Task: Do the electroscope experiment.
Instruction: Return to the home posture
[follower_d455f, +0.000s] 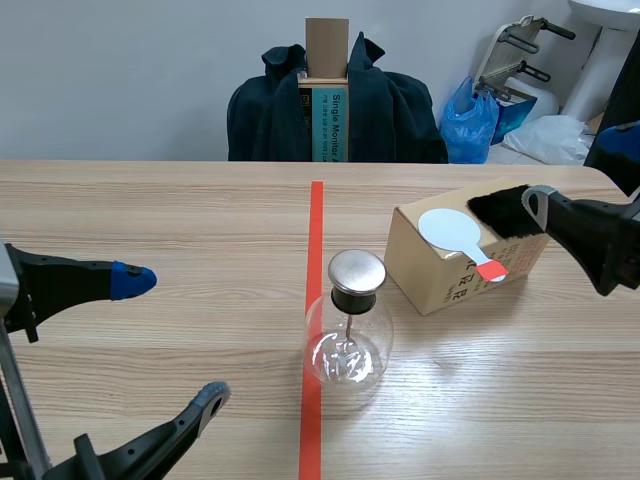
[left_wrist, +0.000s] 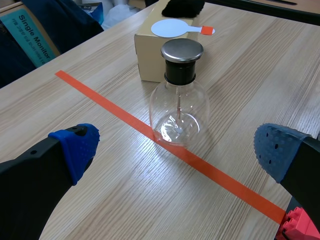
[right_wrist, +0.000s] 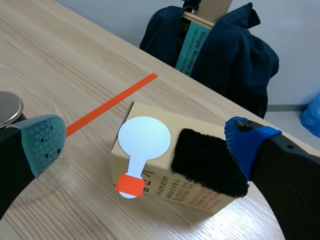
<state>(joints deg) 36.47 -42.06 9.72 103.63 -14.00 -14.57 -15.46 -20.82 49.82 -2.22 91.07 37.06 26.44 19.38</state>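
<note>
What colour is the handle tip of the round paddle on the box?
The tip is orange-red, the paddle white; best seen in the right wrist view.

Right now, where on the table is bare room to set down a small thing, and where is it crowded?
Bare wood lies left of the tape line, between the flask and the left gripper, and along the far edge behind the box. Crowded: the narrow gap between flask and box.

I seem to be working in an office or lab room. A long wood-grain desk (follower_d455f: 150, 210) stands before a plain grey wall (follower_d455f: 120, 60). Behind it a dark jacket (follower_d455f: 400, 110) is draped around a teal box (follower_d455f: 330, 125) printed "Single Monitor", and a blue plastic bag (follower_d455f: 470, 120) sits in the cluttered corner.
</note>
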